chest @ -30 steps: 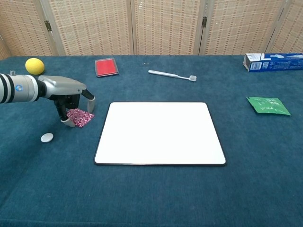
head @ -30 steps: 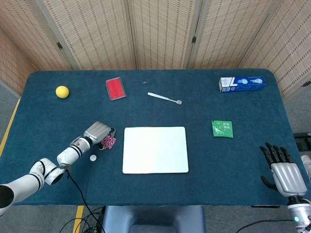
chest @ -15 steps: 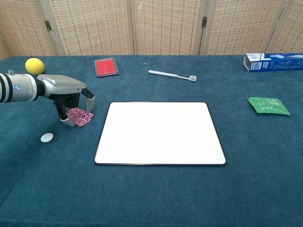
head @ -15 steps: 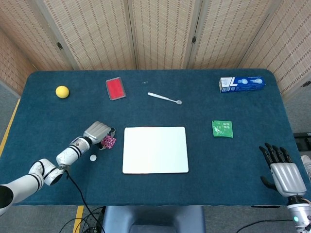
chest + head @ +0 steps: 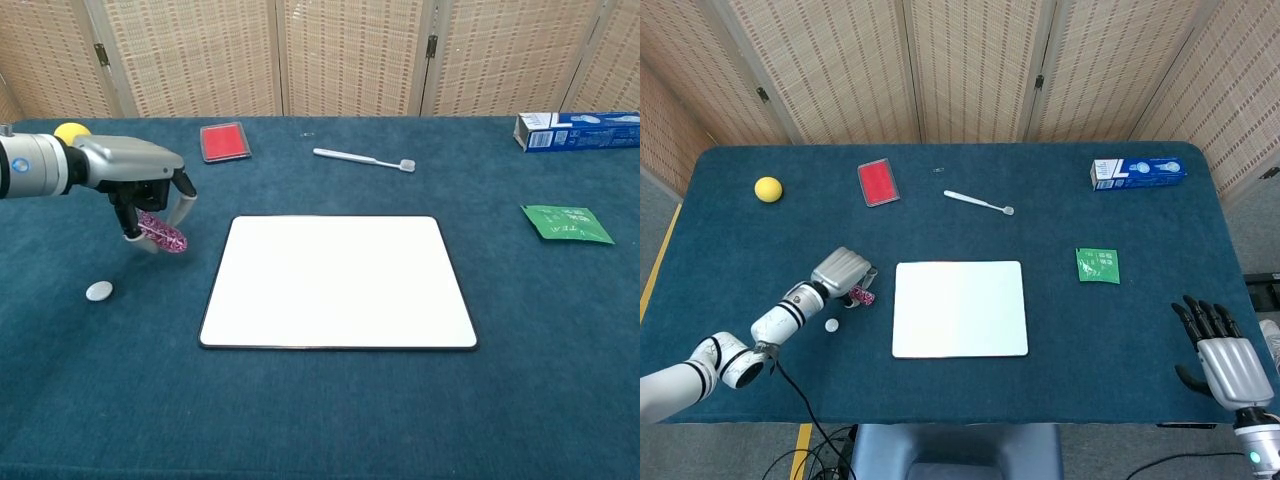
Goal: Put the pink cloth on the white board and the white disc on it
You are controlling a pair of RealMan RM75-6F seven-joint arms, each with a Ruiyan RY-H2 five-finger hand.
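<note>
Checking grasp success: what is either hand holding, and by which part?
The left hand pinches the pink cloth by its upper edge; the right hand holds nothing.

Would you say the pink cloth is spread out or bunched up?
Neither: the cloth hangs as a small plump pad pinched in the left hand, not laid flat.
</note>
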